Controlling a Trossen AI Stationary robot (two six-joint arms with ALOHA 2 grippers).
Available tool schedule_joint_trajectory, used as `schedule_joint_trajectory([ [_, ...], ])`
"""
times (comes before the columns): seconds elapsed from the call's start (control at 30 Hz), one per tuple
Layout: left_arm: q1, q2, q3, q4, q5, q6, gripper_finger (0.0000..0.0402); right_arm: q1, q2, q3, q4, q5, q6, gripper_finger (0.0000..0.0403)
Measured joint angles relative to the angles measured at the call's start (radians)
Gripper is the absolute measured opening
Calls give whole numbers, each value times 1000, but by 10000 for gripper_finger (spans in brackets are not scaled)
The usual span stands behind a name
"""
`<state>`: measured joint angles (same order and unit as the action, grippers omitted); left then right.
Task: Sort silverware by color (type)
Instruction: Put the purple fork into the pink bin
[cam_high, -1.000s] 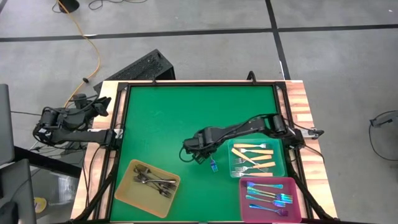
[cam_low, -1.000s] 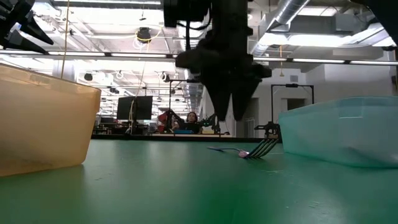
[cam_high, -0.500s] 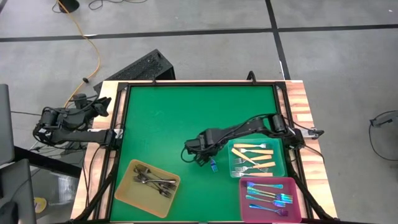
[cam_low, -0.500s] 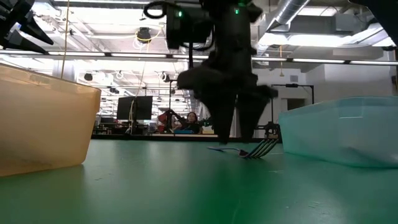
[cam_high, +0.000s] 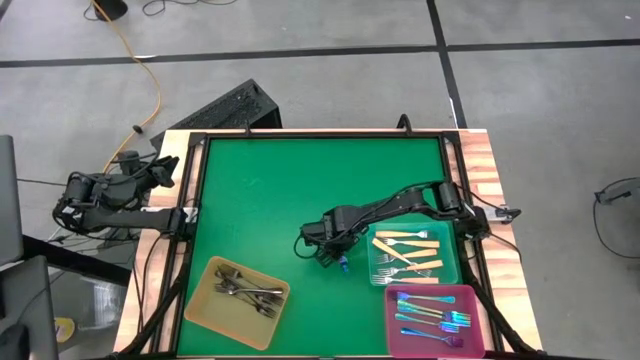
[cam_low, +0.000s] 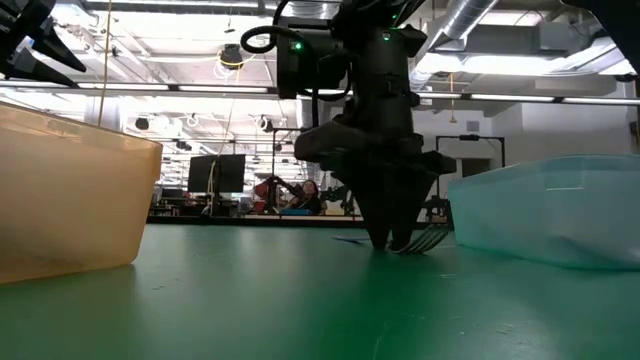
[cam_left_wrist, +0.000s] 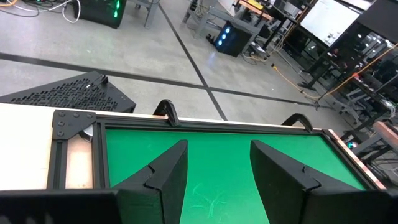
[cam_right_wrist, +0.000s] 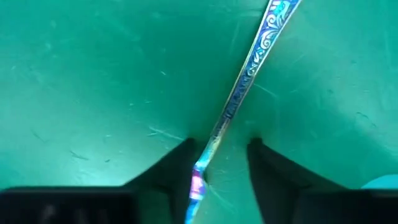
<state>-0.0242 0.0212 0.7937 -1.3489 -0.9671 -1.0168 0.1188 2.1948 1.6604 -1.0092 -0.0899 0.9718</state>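
Down at the green desk (cam_high: 260, 200), the right end effector (cam_high: 337, 262) has its two dark fingers (cam_right_wrist: 165, 171) set apart on either side of an iridescent blue-purple fork (cam_right_wrist: 242, 93), which lies flat on the mat just beside the teal tray (cam_high: 455, 272). The fork's patterned handle passes through the gap between the fingers; whether they actually touch it cannot be told. The left end effector (cam_left_wrist: 214, 177) sits off the desk's left edge with its fingers apart and nothing between them.

On the desk, the yellow tray (cam_high: 205, 315) holds the dark-grey forks (cam_high: 245, 290), the teal tray holds the cream-handled forks (cam_high: 405, 250), and the pink tray (cam_high: 392, 330) holds other blue-purple forks (cam_high: 432, 312). Wood strips border the mat on the left and right sides. Around the desk lies grey floor with dark lines and an orange cable (cam_high: 150, 90).

The low view alone shows the right fingertips reaching down to the mat with the fork tines (cam_low: 425, 240) poking out beside them, plus a wide hall with ceiling lights behind and a person (cam_low: 310, 192) far off. The right wrist view alone shows the scrollwork on the handle.
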Motion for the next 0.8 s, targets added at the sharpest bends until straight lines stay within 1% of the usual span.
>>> schedule_joint_trajectory([
  [0.2, 0, 0, 0, 0, 0, 0, 158, -3, 1, 0, 4, 2, 0, 66],
  [0.3, 0, 0, 0, 0, 0, 0, 158, -4, 1, -1, 14, 3, -14, 24],
  [0.53, 0, 0, 0, 0, 0, 0, 158, -3, -3, 4, 33, 8, -27, 24],
  [0.63, 0, 0, 0, 0, 0, 0, 158, -4, -3, 19, 29, 36, -31, 24],
  [0.8, 0, 0, 0, 0, 0, 0, 158, -18, -37, 56, 24, 43, -78, 24],
])
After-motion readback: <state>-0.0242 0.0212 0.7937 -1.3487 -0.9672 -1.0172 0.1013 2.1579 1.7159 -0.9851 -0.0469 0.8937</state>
